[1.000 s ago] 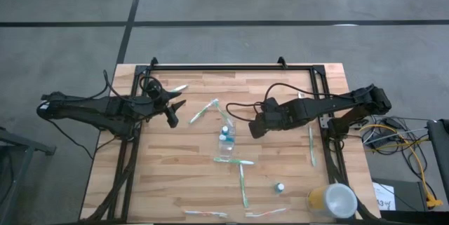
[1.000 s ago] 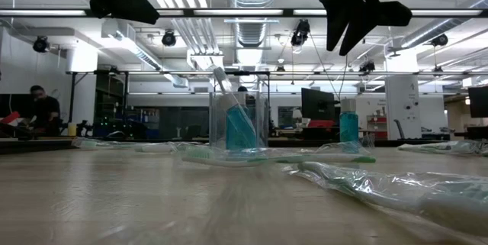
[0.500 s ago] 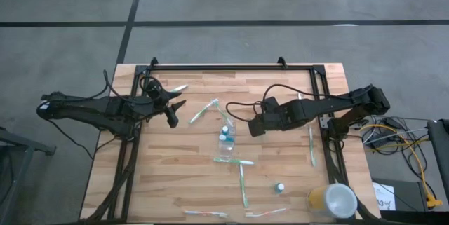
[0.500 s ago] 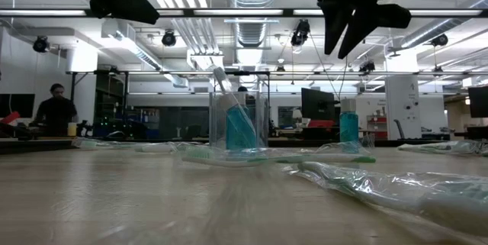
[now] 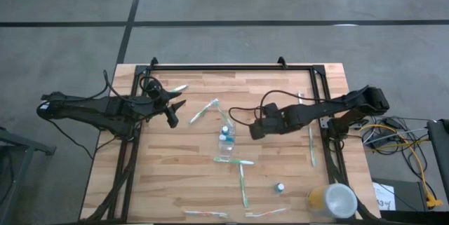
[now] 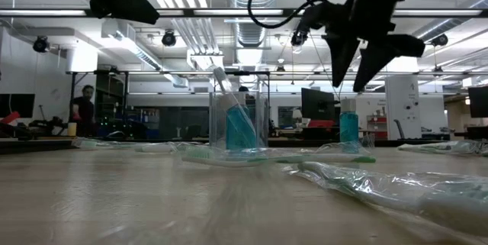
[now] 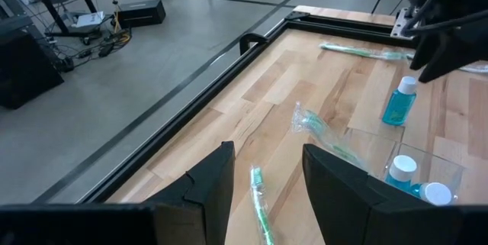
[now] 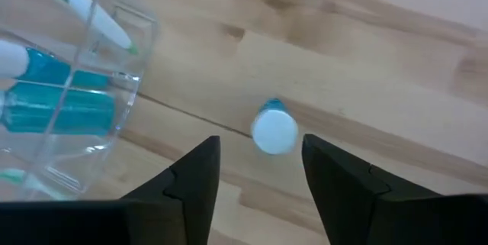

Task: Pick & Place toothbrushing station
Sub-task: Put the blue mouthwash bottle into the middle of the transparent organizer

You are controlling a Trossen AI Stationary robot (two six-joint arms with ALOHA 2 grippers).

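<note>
A small clear cup (image 5: 224, 139) stands mid-table with teal tubes and one toothbrush (image 8: 84, 1) leaning in it. Just right of the cup a teal tube with a white cap (image 8: 273, 130) stands upright on its base. My right gripper (image 6: 348, 86) hangs open above this tube, fingers pointing steeply down, clear of its cap. The high view hides the tube under the gripper. Several wrapped toothbrushes (image 5: 233, 160) lie flat on the wood. Another tube (image 5: 279, 188) stands near the front. My left gripper (image 5: 175, 113) waits open at the table's left, raised.
A yellow cup with a white top (image 5: 333, 200) stands at the near right corner. A black frame (image 5: 231, 66) runs along the far edge and down both sides. Toothbrushes lie at the near edge (image 5: 205, 214) and the right side (image 5: 311, 144).
My right gripper has come down toward the upright tube beside the cup, rolled a little, and its fingers have spread wider. The tube, the cup and the toothbrushes have stayed put.
</note>
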